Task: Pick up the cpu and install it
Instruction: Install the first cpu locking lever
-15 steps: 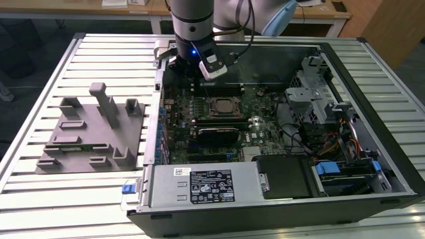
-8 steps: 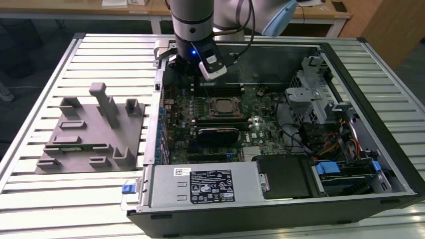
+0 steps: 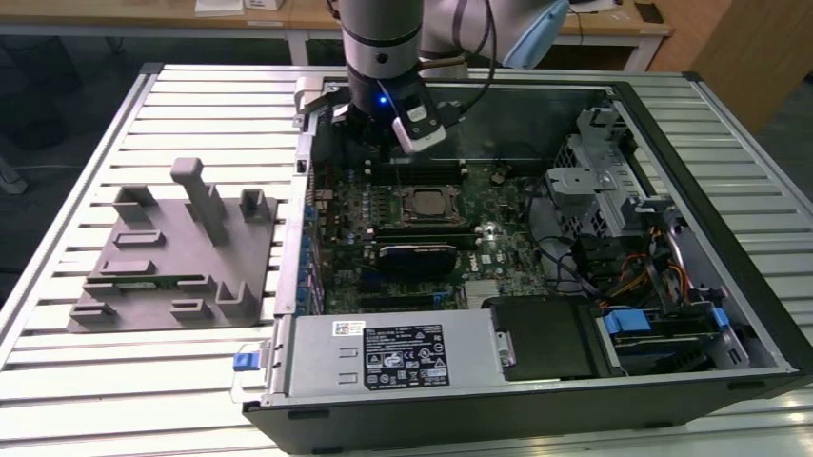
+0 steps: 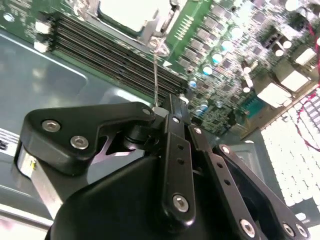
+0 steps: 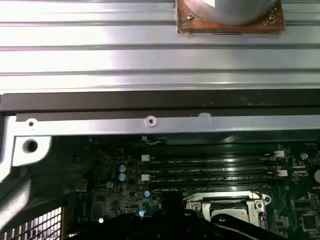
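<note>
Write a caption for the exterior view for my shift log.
Robot arm's gripper poised inside the open computer case, above the memory slots next to the motherboard's processor socket.

The cpu (image 3: 426, 202) lies flat in the metal-framed socket (image 3: 404, 213) in the middle of the motherboard (image 3: 502, 262). In the second wrist view its top is pale and silvery, square-edged.

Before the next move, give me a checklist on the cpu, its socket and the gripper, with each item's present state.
1. Silvery-white square cpu lies inside the metal-framed motherboard socket: ok.
2. The cpu seated flat: cannot tell.
3. Thin metal socket lever latched: not ok, it reaches from the socket across the long black memory slots to the black gripper.
4. The gripper clear of the cpu: ok.
5. The gripper's hold on the lever: cannot tell.
</note>
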You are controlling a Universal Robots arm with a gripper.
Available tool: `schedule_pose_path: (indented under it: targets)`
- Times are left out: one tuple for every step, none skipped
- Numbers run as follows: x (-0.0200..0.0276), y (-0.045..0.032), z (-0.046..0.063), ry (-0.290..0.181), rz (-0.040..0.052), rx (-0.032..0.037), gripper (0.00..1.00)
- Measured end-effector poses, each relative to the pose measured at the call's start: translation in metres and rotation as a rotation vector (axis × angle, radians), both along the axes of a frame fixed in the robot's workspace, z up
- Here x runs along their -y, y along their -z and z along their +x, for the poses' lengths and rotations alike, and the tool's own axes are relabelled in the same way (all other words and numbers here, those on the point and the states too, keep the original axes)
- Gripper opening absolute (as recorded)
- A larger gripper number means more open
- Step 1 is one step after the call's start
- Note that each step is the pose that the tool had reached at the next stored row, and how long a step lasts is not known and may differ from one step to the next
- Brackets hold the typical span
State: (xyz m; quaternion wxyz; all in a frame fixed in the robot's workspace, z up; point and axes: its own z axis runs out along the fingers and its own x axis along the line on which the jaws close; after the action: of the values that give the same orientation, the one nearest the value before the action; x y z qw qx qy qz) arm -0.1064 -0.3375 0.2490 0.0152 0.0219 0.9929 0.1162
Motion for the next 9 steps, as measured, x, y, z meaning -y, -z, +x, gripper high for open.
schedule_pose_path:
  targets:
    - [0.0,0.0,0.003,0.0,0.0,-0.001,0.11]
    - [0.0,0.0,0.007,0.0,0.0,-0.002,0.11]
    - [0.0,0.0,0.011,0.0,-0.0001,-0.003,0.11]
    - [0.0,0.0,0.014,0.0,0.0,-0.0038,0.11]
    - [0.0,0.0,0.018,0.0,0.0,-0.0046,0.11]
    - [0.0,0.0,0.021,0.0,-0.0001,-0.0052,0.11]
    - [0.0,0.0,0.023,0.0,-0.0002,-0.0056,0.11]
    - [0.0,0.0,0.026,0.0,-0.0003,-0.0059,0.11]
    - [0.0,0.0,0.027,0.0,-0.0006,-0.0061,0.11]
